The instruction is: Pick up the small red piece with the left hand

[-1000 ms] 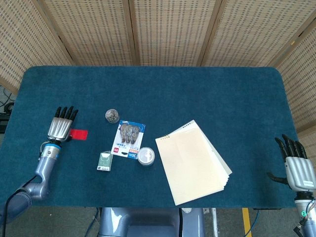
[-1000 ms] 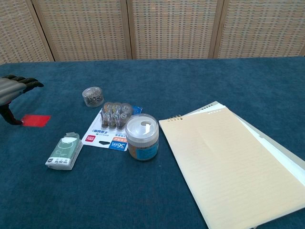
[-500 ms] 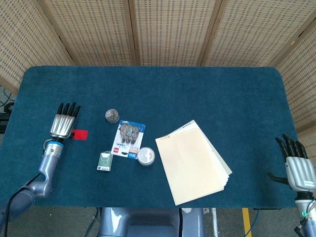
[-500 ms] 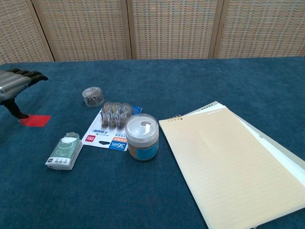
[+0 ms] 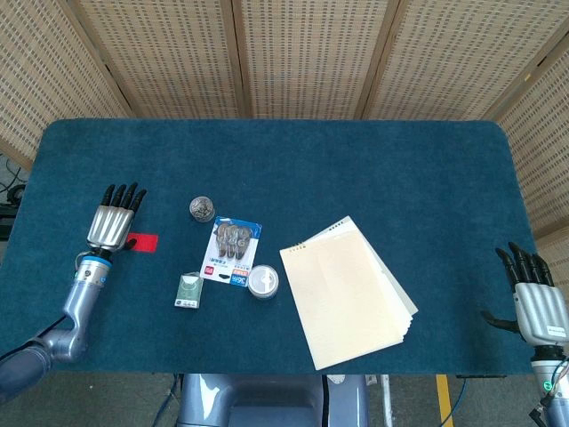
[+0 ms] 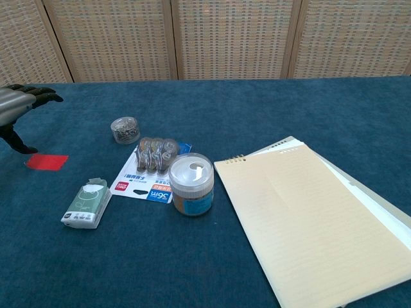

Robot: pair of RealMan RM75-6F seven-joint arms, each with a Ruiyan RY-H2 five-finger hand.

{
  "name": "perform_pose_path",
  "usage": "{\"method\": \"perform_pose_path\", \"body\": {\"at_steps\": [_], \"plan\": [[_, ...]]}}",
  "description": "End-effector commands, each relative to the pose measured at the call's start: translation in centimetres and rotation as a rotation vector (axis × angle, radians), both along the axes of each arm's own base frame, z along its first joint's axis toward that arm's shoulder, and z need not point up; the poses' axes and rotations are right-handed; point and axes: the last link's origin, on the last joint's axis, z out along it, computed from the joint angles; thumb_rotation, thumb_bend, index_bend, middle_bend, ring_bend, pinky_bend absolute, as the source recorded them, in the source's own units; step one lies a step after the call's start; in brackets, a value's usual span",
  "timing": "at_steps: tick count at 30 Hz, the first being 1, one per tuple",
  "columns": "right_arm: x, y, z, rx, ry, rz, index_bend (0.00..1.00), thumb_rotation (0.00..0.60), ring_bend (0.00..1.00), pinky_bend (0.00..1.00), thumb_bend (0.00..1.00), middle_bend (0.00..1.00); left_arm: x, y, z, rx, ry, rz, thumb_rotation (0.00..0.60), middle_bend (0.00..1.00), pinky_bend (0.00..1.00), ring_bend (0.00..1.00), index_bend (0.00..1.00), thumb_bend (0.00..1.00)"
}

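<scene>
The small red piece (image 5: 143,242) (image 6: 46,162) lies flat on the blue table cloth at the left. My left hand (image 5: 114,219) (image 6: 17,107) hovers just left of it and above it, fingers stretched out and apart, holding nothing. Its thumb points down toward the cloth beside the piece without touching it. My right hand (image 5: 536,298) hovers at the table's right front edge, fingers extended, empty; the chest view does not show it.
A small round tin (image 5: 202,209) sits right of the red piece. Nearby lie a blister card of correction tapes, a clear jar with a white lid (image 6: 191,183), a green packet (image 6: 87,203) and a yellow notepad (image 5: 348,291).
My left hand has risen slightly beside the red piece. The piece has stayed on the cloth. The right hand has not moved.
</scene>
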Motion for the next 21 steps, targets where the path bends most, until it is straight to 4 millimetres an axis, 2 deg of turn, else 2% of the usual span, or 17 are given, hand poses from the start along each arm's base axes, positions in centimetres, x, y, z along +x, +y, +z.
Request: {"method": "perform_pose_path", "body": {"at_steps": [1, 5, 15, 21], "plan": [[0.0, 0.0, 0.0, -0.002, 0.001, 0.001, 0.0, 0.6, 0.0, 0.0, 0.05, 0.0, -0.5, -0.8, 0.7, -0.003, -0.004, -0.011, 0.6, 0.0, 0.0, 0.0, 0.26, 0.21], [0.0, 0.0, -0.1, -0.003, 0.003, 0.001, 0.0, 0.6, 0.0, 0.0, 0.05, 0.0, -1.4, -1.5, 1.2, -0.008, 0.0, -0.013, 0.6, 0.0, 0.0, 0.0, 0.34, 0.21], [0.1, 0.0, -0.2, -0.002, 0.01, 0.003, 0.0, 0.6, 0.0, 0.0, 0.05, 0.0, -3.4, -2.4, 2.2, -0.007, 0.035, -0.016, 0.6, 0.0, 0.0, 0.0, 0.39, 0.22], [0.2, 0.0, -0.3, 0.0, 0.014, 0.006, 0.0, 0.6, 0.0, 0.0, 0.05, 0.0, -4.4, -2.4, 2.2, -0.018, 0.058, 0.01, 0.6, 0.0, 0.0, 0.0, 0.41, 0.25]]}}
